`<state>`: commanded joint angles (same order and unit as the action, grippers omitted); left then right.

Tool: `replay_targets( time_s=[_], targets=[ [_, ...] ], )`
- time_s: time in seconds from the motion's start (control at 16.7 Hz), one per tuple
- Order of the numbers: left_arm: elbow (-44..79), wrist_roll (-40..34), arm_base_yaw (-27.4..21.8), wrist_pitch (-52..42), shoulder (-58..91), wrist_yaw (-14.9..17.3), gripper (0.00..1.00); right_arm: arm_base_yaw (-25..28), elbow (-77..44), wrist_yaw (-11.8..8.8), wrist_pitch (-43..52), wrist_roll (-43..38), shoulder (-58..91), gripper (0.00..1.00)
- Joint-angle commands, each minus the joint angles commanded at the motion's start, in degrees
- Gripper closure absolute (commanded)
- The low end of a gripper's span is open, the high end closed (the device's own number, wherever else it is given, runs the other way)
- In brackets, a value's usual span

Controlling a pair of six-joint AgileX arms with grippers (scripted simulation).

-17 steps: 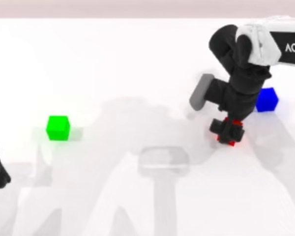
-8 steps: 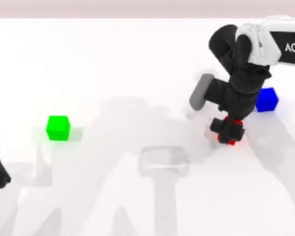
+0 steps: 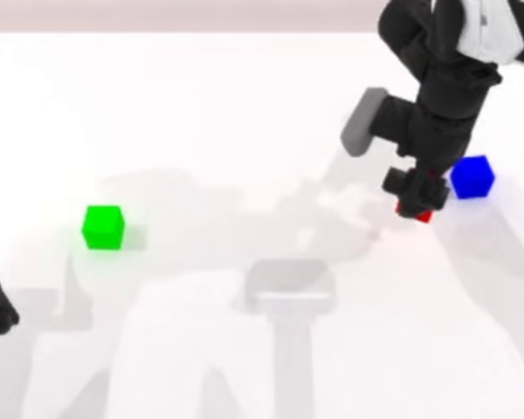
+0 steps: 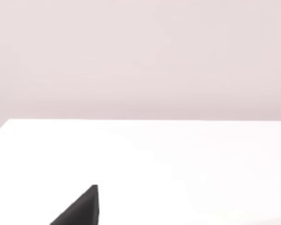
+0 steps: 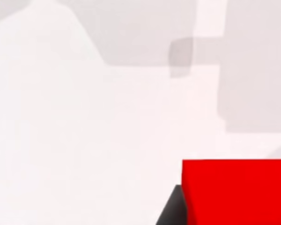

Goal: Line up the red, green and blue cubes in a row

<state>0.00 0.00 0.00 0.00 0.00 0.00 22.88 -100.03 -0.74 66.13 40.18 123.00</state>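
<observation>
while the right gripper (image 3: 417, 197) hangs just beside the blue cube (image 3: 472, 176), its jaws seem clamped on the red cube (image 3: 419, 213) above the desk (image 3: 244, 113); small, rigid, probably light, best pinched across flat opposite faces. green cube (image 3: 103, 227) sits far left.

Black right arm (image 3: 441, 105) with white upper shell, grey side block, black gripper (image 3: 417, 188)
</observation>
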Motion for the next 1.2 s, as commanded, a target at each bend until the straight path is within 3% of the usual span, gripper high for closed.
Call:
replay_targets(
  time_s=[0.42, 1.02, 1.2],
  targets=[
    [0.0, 0.0, 0.0, 0.0, 0.0, 0.0, 0.0, 1.9, -2.3, 0.0, 1.3, -0.3, 1.3, 1.0],
    [0.0, 0.0, 0.0, 0.0, 0.0, 0.0, 0.0, 28.4, -27.1, 0.3, 13.5, -5.3, 13.6, 1.0],
    [0.0, 0.0, 0.0, 0.0, 0.0, 0.0, 0.0, 32.0, -30.5, 0.3, 15.1, -6.1, 15.1, 1.0]
  ],
)
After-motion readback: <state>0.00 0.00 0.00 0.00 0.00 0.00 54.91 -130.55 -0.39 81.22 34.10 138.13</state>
